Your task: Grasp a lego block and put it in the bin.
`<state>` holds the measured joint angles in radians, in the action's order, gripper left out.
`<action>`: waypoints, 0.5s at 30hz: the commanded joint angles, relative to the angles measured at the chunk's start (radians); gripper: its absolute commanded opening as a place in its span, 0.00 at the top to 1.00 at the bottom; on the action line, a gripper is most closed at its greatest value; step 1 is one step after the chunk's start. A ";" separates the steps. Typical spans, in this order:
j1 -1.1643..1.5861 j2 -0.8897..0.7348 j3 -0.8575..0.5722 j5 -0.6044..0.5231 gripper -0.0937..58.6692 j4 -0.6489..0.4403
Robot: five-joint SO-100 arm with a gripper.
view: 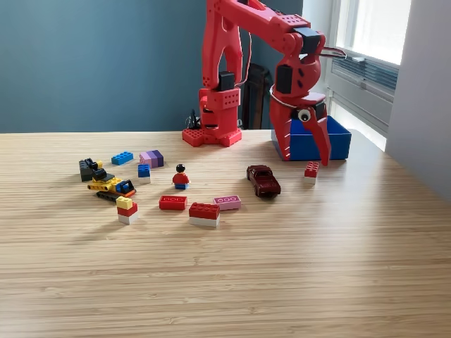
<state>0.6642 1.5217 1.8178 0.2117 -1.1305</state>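
The arm point(239, 42) is bright red plastic throughout, with black motor blocks at its joints, a perforated red base point(211, 134) (upper centre), and thin dark cables.

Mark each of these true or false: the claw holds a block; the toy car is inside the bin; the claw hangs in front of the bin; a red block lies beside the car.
1. The claw holds a block: false, it is open and empty.
2. The toy car is inside the bin: false, it sits on the table.
3. The claw hangs in front of the bin: true.
4. A red block lies beside the car: true, on the exterior view's right.
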 commanded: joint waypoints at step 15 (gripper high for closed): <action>0.029 -0.207 -0.198 -0.011 0.52 0.040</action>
<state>0.6719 1.3208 1.6751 0.2148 -1.0999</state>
